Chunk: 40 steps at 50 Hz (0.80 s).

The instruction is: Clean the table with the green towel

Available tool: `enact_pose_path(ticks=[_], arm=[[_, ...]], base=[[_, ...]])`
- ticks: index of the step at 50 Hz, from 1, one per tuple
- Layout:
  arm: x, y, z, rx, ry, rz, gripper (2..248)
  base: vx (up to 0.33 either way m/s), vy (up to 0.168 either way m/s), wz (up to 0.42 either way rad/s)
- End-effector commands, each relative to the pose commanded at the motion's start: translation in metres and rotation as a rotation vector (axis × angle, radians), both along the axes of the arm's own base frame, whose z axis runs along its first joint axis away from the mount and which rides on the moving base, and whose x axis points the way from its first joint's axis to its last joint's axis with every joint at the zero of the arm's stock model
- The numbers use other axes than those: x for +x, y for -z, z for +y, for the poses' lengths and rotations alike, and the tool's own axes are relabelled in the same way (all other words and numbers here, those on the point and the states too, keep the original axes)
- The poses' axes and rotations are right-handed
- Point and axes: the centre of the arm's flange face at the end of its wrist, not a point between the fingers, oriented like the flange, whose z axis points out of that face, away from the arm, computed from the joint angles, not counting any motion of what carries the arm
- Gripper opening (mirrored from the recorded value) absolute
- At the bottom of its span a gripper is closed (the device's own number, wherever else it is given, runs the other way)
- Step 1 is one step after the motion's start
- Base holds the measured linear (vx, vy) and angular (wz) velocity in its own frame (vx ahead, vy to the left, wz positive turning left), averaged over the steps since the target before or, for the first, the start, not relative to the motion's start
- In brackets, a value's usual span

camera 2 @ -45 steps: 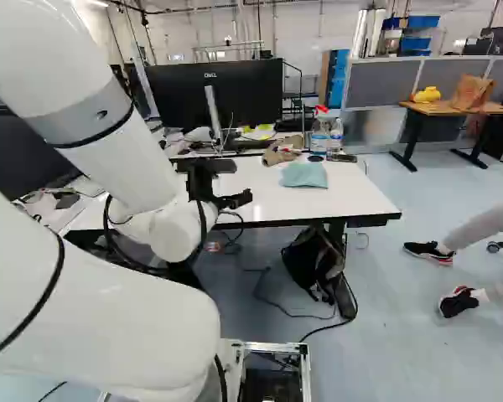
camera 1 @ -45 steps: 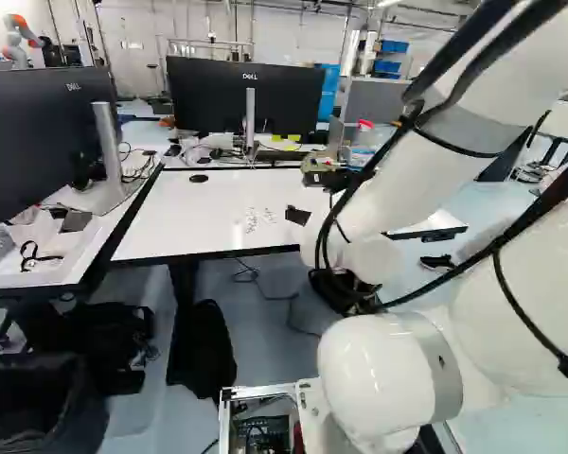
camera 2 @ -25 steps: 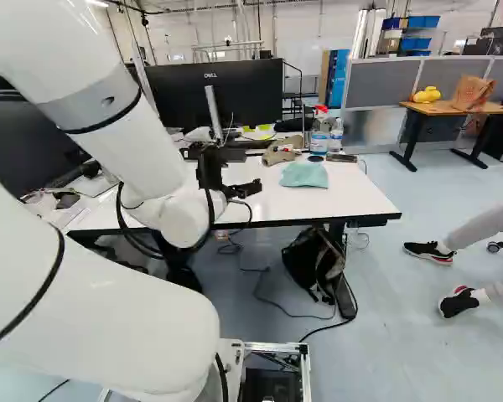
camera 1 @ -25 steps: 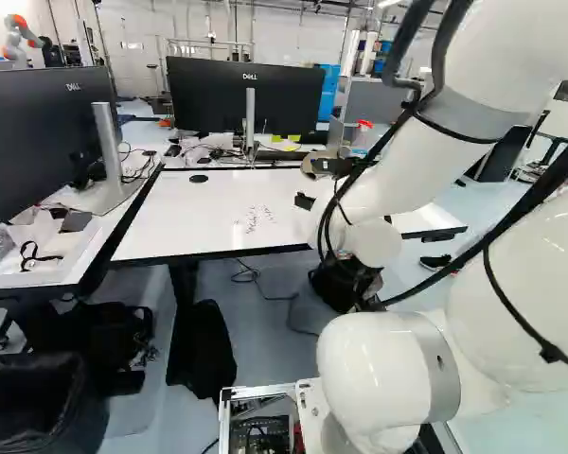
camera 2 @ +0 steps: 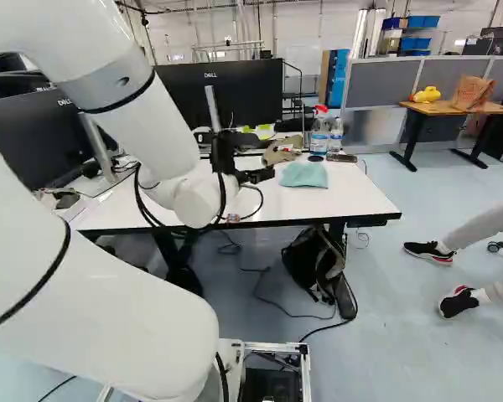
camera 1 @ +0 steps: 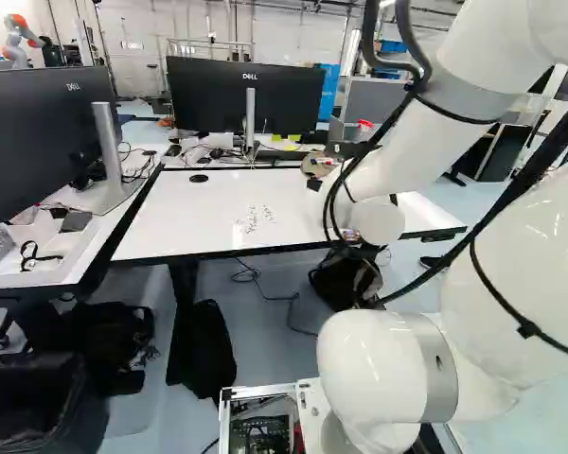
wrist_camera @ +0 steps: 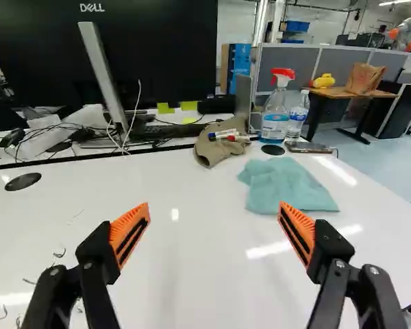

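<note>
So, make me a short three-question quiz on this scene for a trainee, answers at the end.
1. Fill in: the blue-green cloth towel lies on the glossy ____ tabletop.
2. Choose: what lies on the crumpled brown fabric? A) clear spray bottle B) white-barrelled markers C) black keyboard
3. True or false: the black, orange-padded jaws stand open.

Key: 1 white; 2 B; 3 true.

Black monitor (wrist_camera: 168, 51), markers (wrist_camera: 222, 135) on brown cloth (wrist_camera: 209, 152), dark backpack (camera 2: 306, 261)
</note>
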Motion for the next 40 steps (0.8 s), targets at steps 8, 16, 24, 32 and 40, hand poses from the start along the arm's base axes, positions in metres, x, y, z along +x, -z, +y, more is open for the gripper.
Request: enact_pose_path(ticks=[8, 16, 24, 32, 40], arm=[[0.011, -0.009, -0.010, -0.003, 0.023, -0.017, 247], [0.023, -0.018, -0.021, -0.007, 0.046, -0.034, 247], [0.034, -0.026, -0.032, -0.011, 0.067, -0.051, 247], [0.046, -0.035, -0.043, -0.015, 0.087, -0.068, 247], [0.058, -0.037, -0.054, -0.016, 0.106, -0.069, 247]], base=[[0.000, 0.000, 0.000], [0.000, 0.000, 0.000], [0.000, 0.000, 0.000], [0.000, 0.000, 0.000], [0.000, 0.000, 0.000]])
